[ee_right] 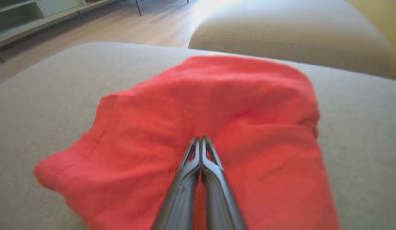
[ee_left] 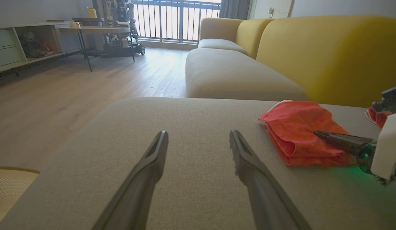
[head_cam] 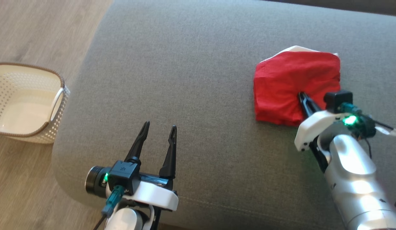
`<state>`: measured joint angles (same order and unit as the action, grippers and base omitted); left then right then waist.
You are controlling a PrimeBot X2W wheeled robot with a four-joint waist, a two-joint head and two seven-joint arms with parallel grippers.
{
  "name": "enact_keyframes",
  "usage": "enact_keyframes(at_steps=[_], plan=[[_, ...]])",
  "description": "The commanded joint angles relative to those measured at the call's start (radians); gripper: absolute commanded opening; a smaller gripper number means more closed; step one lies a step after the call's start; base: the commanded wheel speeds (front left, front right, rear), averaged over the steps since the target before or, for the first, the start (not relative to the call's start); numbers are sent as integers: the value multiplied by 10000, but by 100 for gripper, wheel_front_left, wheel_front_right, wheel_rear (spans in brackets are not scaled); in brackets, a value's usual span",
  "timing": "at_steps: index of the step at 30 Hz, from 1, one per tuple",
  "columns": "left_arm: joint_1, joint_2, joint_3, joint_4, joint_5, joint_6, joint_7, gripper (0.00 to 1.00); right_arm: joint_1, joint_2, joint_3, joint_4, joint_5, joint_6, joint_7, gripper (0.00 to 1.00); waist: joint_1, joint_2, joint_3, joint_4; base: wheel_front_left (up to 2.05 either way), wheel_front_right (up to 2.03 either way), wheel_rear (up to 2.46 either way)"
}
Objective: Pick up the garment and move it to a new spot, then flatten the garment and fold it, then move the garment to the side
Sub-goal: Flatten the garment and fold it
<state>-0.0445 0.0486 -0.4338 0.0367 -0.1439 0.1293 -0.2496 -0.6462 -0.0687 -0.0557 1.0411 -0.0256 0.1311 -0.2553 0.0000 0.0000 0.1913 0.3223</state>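
The red cloth (head_cam: 293, 83) lies folded on the right part of the grey couch seat (head_cam: 185, 80). It is almost square, so no side looks longest. A white bit pokes out at its far edge. The right gripper (head_cam: 301, 95) hides its near corner. That gripper's fingers are pressed together with their tips on the cloth; I cannot tell if any cloth is pinched. The left gripper (head_cam: 160, 125) is spread wide, holding nothing. The white basket (head_cam: 62, 84) on the floor (head_cam: 41, 28) shows its bare bottom.

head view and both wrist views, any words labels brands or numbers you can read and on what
No readable text.
The red garment, basket and grey cushion bear no lettering.
A small pale mark on the camera box behind the left gripper is too small to read.
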Motion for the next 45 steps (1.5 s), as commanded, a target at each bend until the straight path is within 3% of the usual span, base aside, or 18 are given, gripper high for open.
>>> enact_keyframes(at_steps=[1,7,12,18,23,29,34,35,36,37,40,41,45], plan=[[-194,16,326,-298,-70,65,-122,100,-342,179,121,-751,-130,-4,-64,0,0,0,-149,-64,0,0,0],[-128,16,231,-355,-121,101,-122,100,-525,182,442,-1558,157,-4,-64,0,0,0,-217,-5,0,0,0],[-253,16,20,-381,-215,93,-122,100,-1048,183,455,-791,124,-4,-64,0,0,0,21,344,0,0,0],[-423,16,-82,-361,-233,93,-122,100,-1837,172,-921,397,-1532,-4,-51,0,0,0,359,669,0,0,0],[-488,16,-155,-319,-303,123,-122,100,-2100,178,-1753,1479,-2314,-4,592,0,0,0,430,739,0,0,0],[-573,16,-93,-231,-299,162,-122,100,-2425,182,-1291,2233,-1733,-4,387,0,0,0,330,491,0,0,0],[-422,16,189,-258,-213,243,-122,100,-2609,183,-167,1844,-480,-4,-47,0,0,0,-10,-47,0,0,0],[-368,16,270,-276,-211,257,-122,100,-2522,184,199,1370,7,-4,-54,5,0,0,-77,-177,0,0,0],[-306,16,368,-286,-242,265,-122,100,-2329,184,620,818,505,-4,-57,44,0,0,-168,-341,0,0,0],[-242,16,465,-305,-306,254,-122,100,-2068,184,983,268,942,-4,-58,96,0,0,-243,-502,0,0,0],[-62,16,847,-360,-499,245,-122,100,-1140,184,1763,-1280,2267,-4,-61,100,0,0,-542,-1033,0,0,0],[66,16,1195,-365,-623,275,-122,100,-495,184,1989,-2385,2361,-4,-62,100,0,0,-699,-1374,0,0,0],[246,16,1838,-566,-848,385,-122,100,1157,148,2324,-4340,2491,-4,-63,100,0,0,-957,-1803,0,0,0]])
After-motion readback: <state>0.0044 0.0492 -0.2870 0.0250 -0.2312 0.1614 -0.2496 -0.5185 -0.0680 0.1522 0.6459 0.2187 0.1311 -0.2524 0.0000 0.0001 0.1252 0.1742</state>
